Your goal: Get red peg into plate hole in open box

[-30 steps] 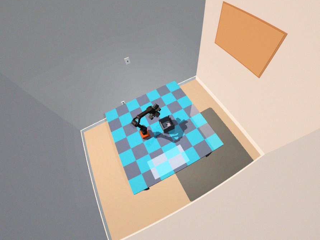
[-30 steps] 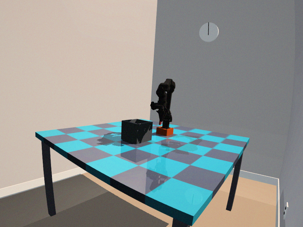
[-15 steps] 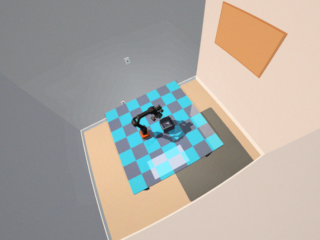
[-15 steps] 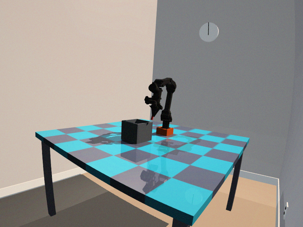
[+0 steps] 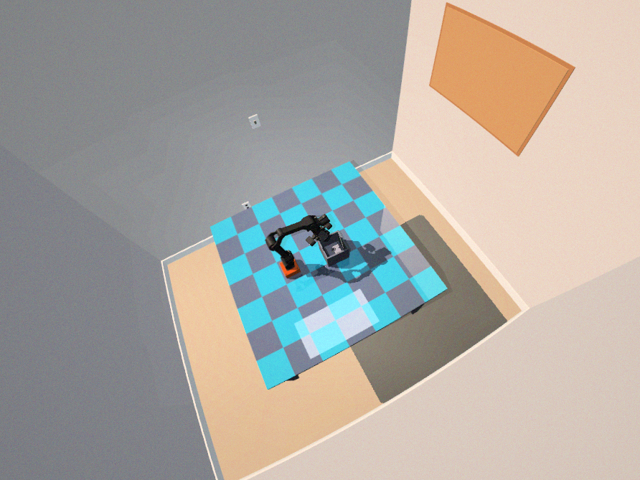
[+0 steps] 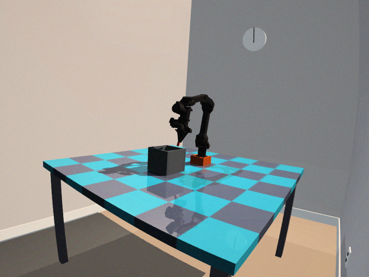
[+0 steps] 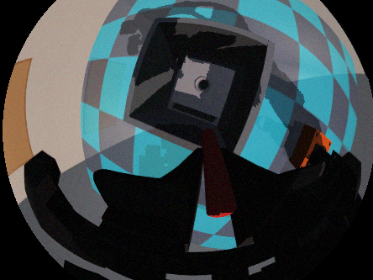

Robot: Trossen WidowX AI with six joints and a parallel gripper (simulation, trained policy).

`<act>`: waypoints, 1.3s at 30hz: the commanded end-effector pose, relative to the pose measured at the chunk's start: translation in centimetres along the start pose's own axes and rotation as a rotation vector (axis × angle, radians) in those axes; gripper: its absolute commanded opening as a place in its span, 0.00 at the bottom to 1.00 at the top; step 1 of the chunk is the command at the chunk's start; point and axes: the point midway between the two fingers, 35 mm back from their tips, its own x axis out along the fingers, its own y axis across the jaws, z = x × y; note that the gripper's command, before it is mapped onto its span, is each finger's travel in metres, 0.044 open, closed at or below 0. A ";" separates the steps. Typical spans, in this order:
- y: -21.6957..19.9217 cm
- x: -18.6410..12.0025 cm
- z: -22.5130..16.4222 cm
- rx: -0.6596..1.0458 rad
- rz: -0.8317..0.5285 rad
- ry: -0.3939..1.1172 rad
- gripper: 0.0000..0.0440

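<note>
My gripper (image 6: 180,140) (image 7: 210,153) is shut on the red peg (image 6: 178,144) (image 7: 218,182) and holds it above rim height, slightly tilted in the exterior view. The peg's lower end points down and, in the wrist view, overlaps the near wall of the open dark grey box (image 5: 337,258) (image 6: 157,161) (image 7: 270,58). The box stands upright on the table. The plate (image 7: 223,86) lies at its bottom, with a round dark hole (image 7: 203,84) that lies beyond the peg's end in the wrist view. In the top view the peg cannot be made out.
The arm's orange base (image 5: 289,270) (image 6: 200,160) (image 7: 324,142) stands on the checkered table (image 5: 256,277) (image 6: 132,200) close to the box. The box's walls stand up on all sides around the plate. The arm's shadow falls over the table and part of the box.
</note>
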 end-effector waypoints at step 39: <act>0.4 8.9 5.3 -0.070 -0.087 0.063 0.00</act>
